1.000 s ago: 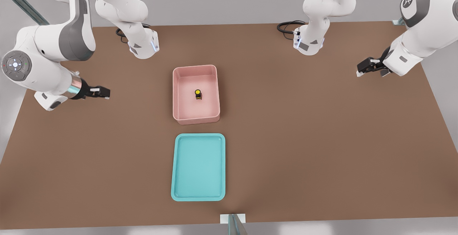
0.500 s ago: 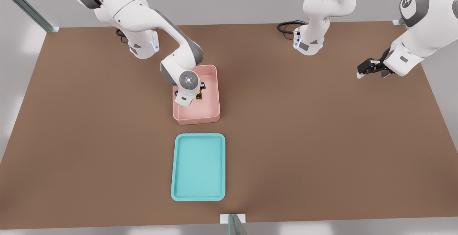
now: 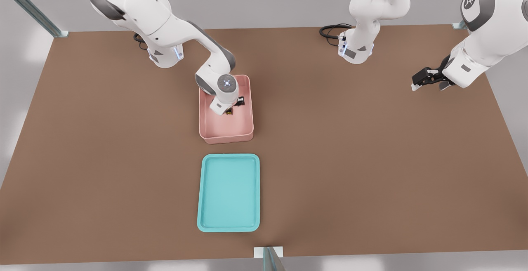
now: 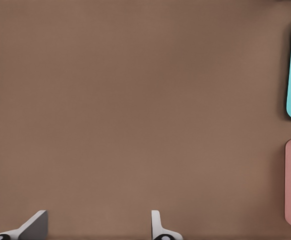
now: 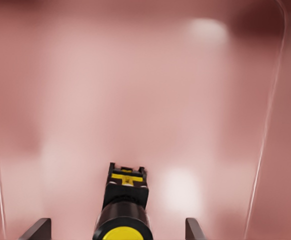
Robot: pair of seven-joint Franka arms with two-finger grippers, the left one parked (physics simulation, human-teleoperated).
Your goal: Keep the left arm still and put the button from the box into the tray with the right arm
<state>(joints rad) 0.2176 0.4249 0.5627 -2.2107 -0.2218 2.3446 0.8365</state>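
Your gripper sits low inside the pink box, fingers spread wide on either side of the button and touching nothing. The button is a small black block with a round yellow cap and yellow markings, resting on the box floor. The turquoise tray lies just beside the box on the brown table.

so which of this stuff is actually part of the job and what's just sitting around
Part of the job:
- button, standing in the box
- box, pink
- tray, turquoise, nothing in it
- gripper, down inside the box, fingers open either side of the button

Just there:
- table
- black cable at the far edge
- parked arm
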